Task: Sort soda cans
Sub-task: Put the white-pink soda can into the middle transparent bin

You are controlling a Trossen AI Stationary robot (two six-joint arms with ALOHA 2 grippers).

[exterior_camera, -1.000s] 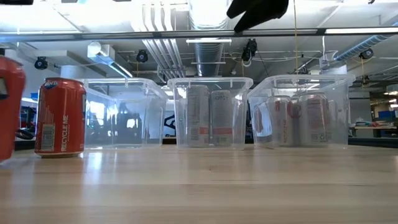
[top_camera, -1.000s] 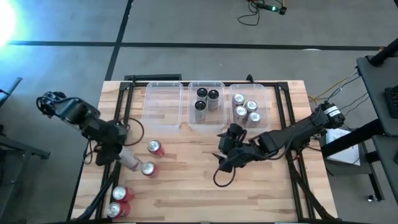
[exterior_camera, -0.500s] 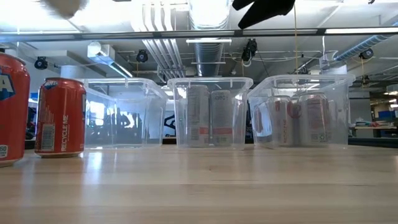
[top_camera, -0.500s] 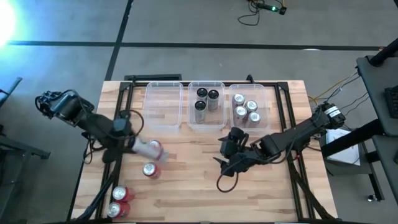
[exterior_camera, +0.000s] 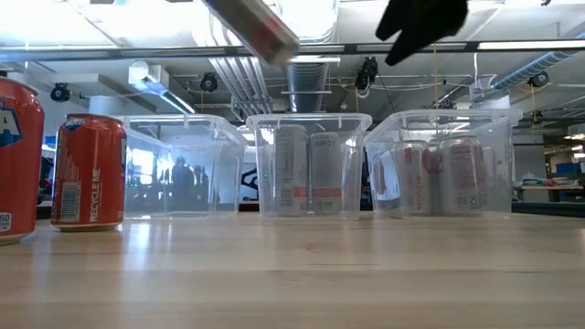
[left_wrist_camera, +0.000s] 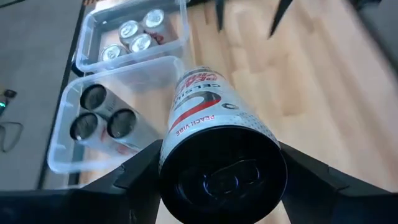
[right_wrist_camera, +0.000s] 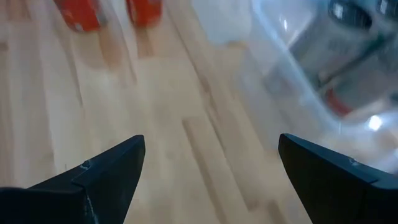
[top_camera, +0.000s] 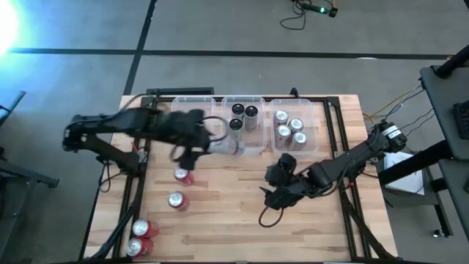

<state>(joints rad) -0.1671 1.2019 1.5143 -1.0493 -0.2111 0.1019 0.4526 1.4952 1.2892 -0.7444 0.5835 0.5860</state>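
Observation:
My left gripper [top_camera: 207, 141] is shut on a silver soda can [left_wrist_camera: 214, 124] with red lettering and a black top. It holds the can in the air at the near side of the middle clear bin [top_camera: 243, 145], which contains three black-topped cans [top_camera: 243, 116]. The low view shows this can [exterior_camera: 256, 27] tilted, high above the table. My right gripper [top_camera: 271, 194] hovers open over bare wood in front of the right bin [top_camera: 291, 144], which contains several silver-topped cans [top_camera: 289, 128]. The left bin [top_camera: 193, 121] has no cans in it. My left gripper pinches the can's side wall near its black-topped end [left_wrist_camera: 186, 155] between its two fingers [left_wrist_camera: 140, 177], one on each side. The fingers lie along the can and slant downward toward the bins. The can is lifted clear of the table and tilted.
Several red soda cans stand on the left part of the table: two [top_camera: 183, 174] [top_camera: 176, 199] toward the middle, and two [top_camera: 143, 227] at the near left corner. The three bins line the far edge. Bare wood lies between my right gripper and the near edge.
My left gripper has swung up from the table's left side toward the far edge and the middle bin, turning as it went. It has carried the silver can clear of the table. My right gripper has shifted slightly toward the right edge.

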